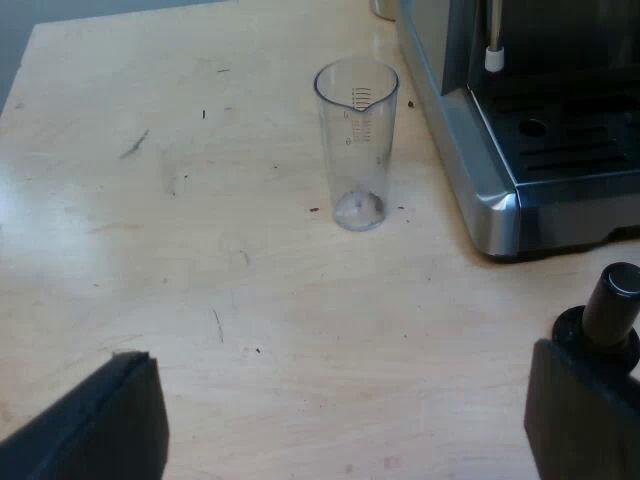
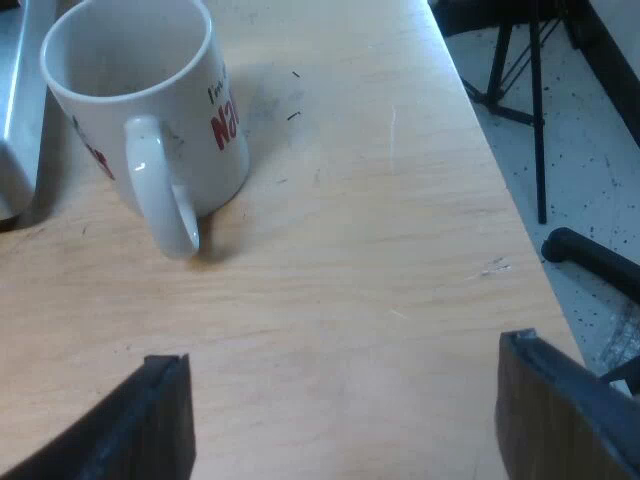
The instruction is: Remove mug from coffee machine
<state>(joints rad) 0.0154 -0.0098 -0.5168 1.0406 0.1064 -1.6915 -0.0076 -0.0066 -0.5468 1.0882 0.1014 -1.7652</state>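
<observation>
A white mug (image 2: 140, 110) with red lettering stands upright on the wooden table (image 2: 340, 300), its handle turned toward my right gripper (image 2: 345, 420). That gripper is open, a short way back from the mug, with nothing between its fingers. A sliver of the espresso machine (image 2: 15, 120) shows just beside the mug. In the left wrist view, my left gripper (image 1: 340, 420) is open over bare wood, some way short of a clear measuring glass (image 1: 357, 140). The glass stands upright near the machine's steel corner (image 1: 500, 150), whose drip tray (image 1: 570, 130) carries no mug.
A tamper with a black knob (image 1: 610, 320) stands on the table close to one of my left gripper's fingers. The machine's steam wand (image 1: 493, 40) hangs above the drip tray. The table edge (image 2: 520, 230) runs close by my right gripper, with speckled floor and stand legs (image 2: 530, 90) beyond.
</observation>
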